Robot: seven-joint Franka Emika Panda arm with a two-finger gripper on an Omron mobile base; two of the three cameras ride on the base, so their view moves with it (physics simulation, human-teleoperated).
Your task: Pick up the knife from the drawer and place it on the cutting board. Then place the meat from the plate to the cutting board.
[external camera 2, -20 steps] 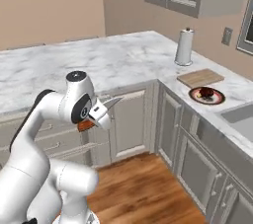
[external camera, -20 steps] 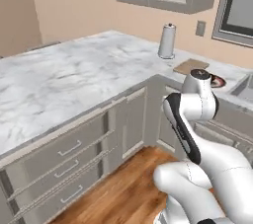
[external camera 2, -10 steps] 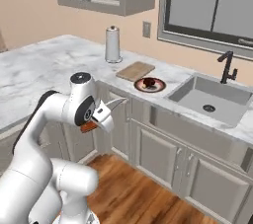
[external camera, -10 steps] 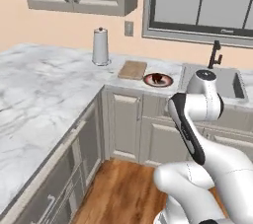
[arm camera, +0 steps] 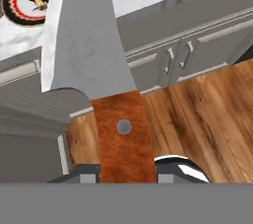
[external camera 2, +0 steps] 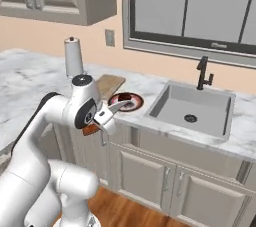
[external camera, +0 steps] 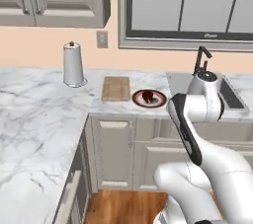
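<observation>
1. The tool [arm camera: 123, 171] is clamped on the knife [arm camera: 99, 70] by its reddish-brown handle, blade pointing away from the hand.
2. It's up in the air in front of the bench [external camera: 39, 119], not over the cutting board [external camera: 115, 88].
3. The meat [external camera: 147, 96] sits on the plate [external camera: 159, 100], just beside the board.

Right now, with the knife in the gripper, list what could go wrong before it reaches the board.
1. The knife is gripped at the handle end, with the long blade sticking out; it might pivot or slip in the gripper.
2. The plate with the meat lies right beside the board; a careless set-down could clip it.
3. The paper towel roll flanks the board's other side.
</observation>
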